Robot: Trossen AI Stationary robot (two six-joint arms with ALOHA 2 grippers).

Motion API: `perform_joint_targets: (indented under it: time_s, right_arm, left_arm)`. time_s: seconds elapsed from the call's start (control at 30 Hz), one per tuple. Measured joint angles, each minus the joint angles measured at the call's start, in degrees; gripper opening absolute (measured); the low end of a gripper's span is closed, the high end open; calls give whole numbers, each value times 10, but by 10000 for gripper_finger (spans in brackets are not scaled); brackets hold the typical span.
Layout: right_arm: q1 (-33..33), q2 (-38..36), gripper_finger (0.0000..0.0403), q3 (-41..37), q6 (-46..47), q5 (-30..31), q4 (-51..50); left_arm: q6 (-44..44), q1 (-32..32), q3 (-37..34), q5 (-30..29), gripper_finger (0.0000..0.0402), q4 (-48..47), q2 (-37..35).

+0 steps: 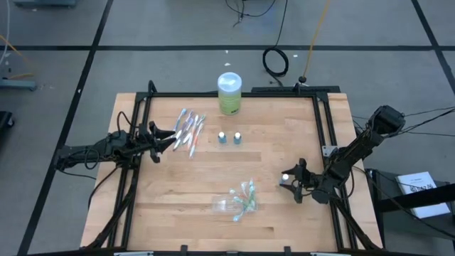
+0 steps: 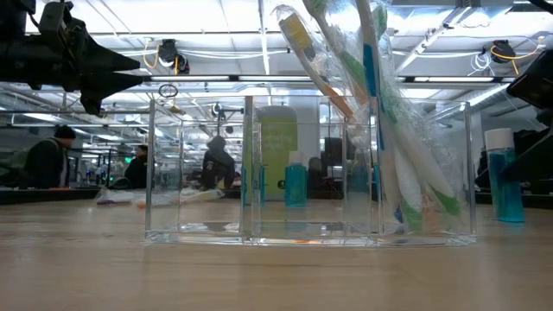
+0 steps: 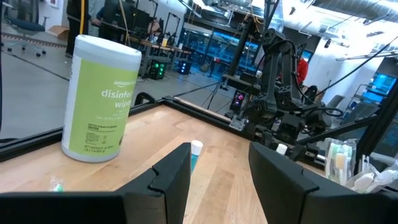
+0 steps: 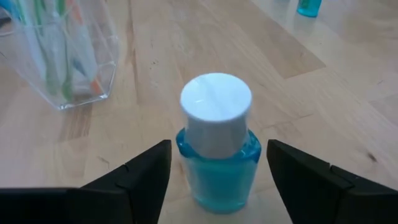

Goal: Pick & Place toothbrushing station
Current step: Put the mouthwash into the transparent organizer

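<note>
Pincer of the right arm, fingers spread wide, set either side of a small blue bottle with a white cap; the bottle stands upright on the table and neither finger visibly touches it, so it is bracketed, not yet gripped. In the overhead view this bottle lies well to the right of the clear plastic organiser, which serves as landmark here.

The organiser, seen level across the table, has several compartments; the one at its right end holds a bundle of toothbrushes, green, white and orange among them, leaning out of the top. The remaining compartments appear empty.

Beyond the organiser, toward the far edge of the table, two more small blue bottles stand side by side. To the far left of the organiser a loose heap of toothbrushes lies flat, and the left arm's pincer sits just beside that heap, fingers partly apart with nothing between them. A green canister of disinfecting wipes stands at the far edge.

Progress, as a judgement: one batch of brushes is placed; the heap of brushes and all three bottles remain outside the organiser. The task is roughly a third done, with the near bottle the likely next item.
</note>
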Motion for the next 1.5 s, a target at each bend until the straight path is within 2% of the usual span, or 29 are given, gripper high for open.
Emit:
perform_joint_targets:
  time_s: [0.37, 0.6, 0.87, 1.17, 1.23, 1.5]
  right_arm:
    - [0, 1, 173, 0, -3, 1, 3]
    - [0, 1, 159, 0, -42, 8, 38]
    - [-19, 1, 169, 0, -162, 47, 136]
    - [-92, 1, 166, 0, -350, 59, 299]
    - [-112, 1, 166, 0, -376, 50, 326]
    - [-221, 1, 166, 31, -439, -88, 354]
  left_arm:
    - [0, 0, 0, 0, 166, 0, 0]
    - [0, 0, 0, 0, 166, 0, 0]
    - [0, 0, 0, 0, 166, 3, 0]
    - [3, 0, 0, -6, 166, 6, 0]
    - [3, 0, 0, -8, 166, 12, 0]
    - [-9, 0, 0, -41, 166, 21, 21]
